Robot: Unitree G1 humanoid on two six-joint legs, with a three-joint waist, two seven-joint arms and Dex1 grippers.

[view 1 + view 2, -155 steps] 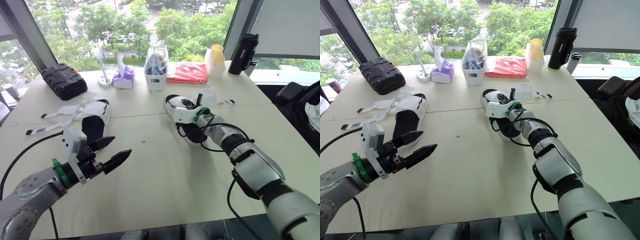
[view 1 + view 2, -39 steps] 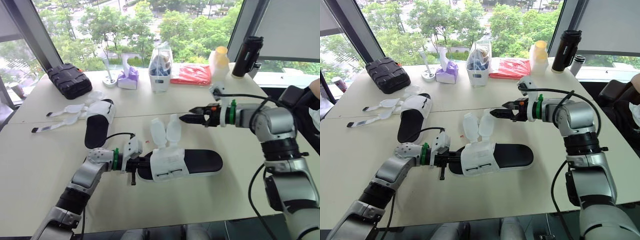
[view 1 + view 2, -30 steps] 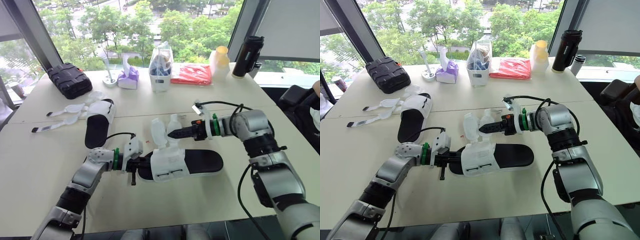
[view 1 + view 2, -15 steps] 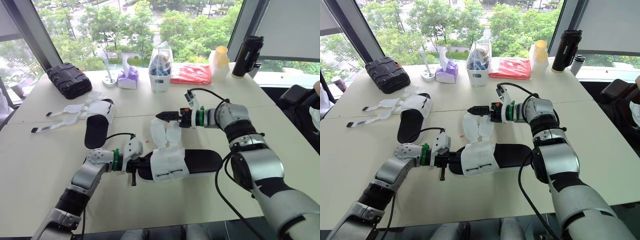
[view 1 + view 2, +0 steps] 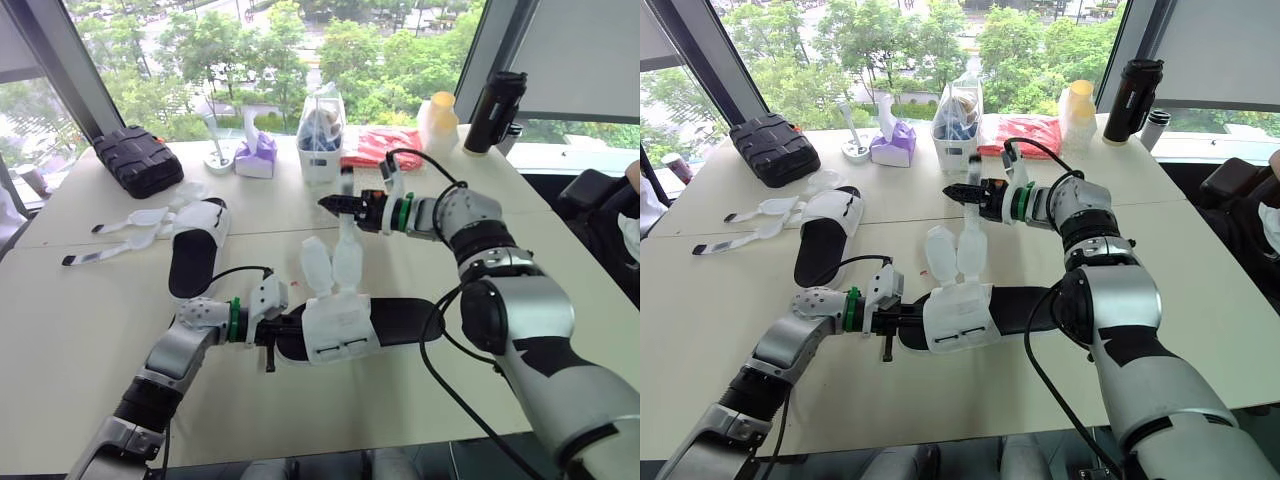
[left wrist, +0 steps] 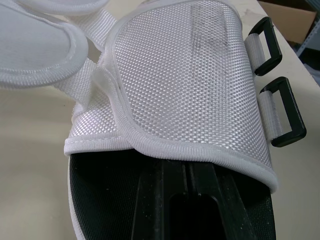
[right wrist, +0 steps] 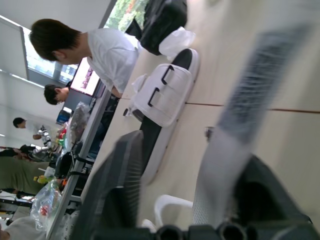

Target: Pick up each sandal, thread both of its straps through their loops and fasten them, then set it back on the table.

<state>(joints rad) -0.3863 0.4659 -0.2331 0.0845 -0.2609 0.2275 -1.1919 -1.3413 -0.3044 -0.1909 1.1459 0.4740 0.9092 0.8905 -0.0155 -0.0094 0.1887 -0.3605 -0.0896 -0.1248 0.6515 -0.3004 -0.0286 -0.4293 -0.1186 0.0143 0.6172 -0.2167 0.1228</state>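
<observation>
Near sandal: a white sandal (image 5: 340, 325) with a black sole sits in the lower centre of the frame, held at the bench (image 5: 80, 320).
Left claw: the left claw (image 5: 272, 327) meets the sandal's open end from the left. Its black fingers reach in under the white upper and appear closed on the sole.
Loops: two black loops (image 6: 284, 113) on the side of the upper are both empty.
Straps: one strap (image 5: 347, 255) rises straight up from the upper. The second strap (image 5: 314, 268) stands free just left of it.
Right claw: the right claw (image 5: 335, 204), above the sandal at frame centre, is partly open and closing on the raised strap near its tip.
Far sandal: the other sandal (image 5: 195, 245) lies at the centre left, with its loose straps (image 5: 128, 222) spread flat on the bench.
Progress: early, as judged from this. No strap is threaded or fastened on either sandal, so all four remain.
</observation>
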